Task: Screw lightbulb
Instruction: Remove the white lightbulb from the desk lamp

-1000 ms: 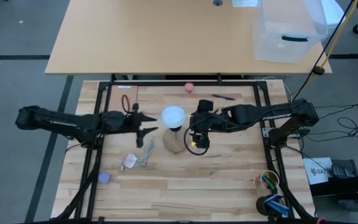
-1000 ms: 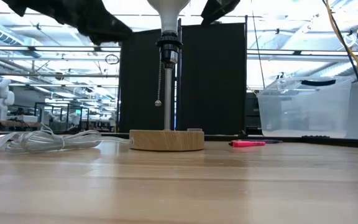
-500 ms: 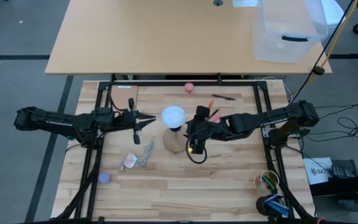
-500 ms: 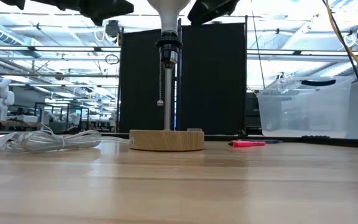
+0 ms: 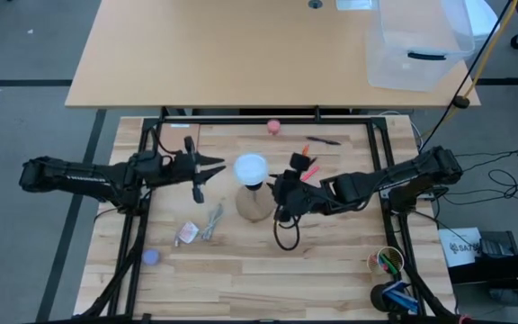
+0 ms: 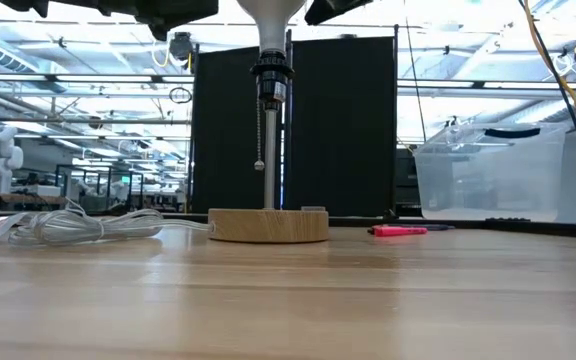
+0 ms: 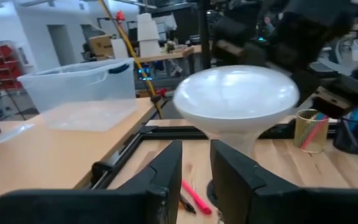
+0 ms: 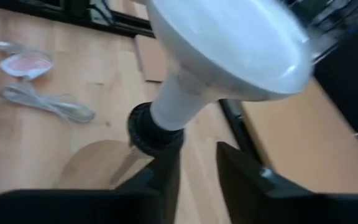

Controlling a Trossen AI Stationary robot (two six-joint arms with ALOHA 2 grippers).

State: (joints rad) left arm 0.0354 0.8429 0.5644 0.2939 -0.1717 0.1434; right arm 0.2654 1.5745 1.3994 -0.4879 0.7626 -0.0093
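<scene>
The white frosted lightbulb (image 5: 251,168) stands socketed between the grippers: left gripper (image 5: 218,166) at nine o'clock, right gripper (image 5: 277,187) at four, both narrowly parted, holding nothing.

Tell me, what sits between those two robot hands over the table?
The lightbulb, standing in its black socket on a round wooden base. From above, the left gripper and right gripper flank it without touching.

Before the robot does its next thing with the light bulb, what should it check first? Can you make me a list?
1. White frosted lightbulb sitting in the black socket: ok.
2. Round wooden lamp base flat on the table: ok.
3. Bulb screwed fully tight: cannot tell.
4. Left gripper off the bulb, jaws nearly shut: ok.
5. Right gripper off the bulb, beside it: ok.
6. Pull chain hanging free: ok.
</scene>
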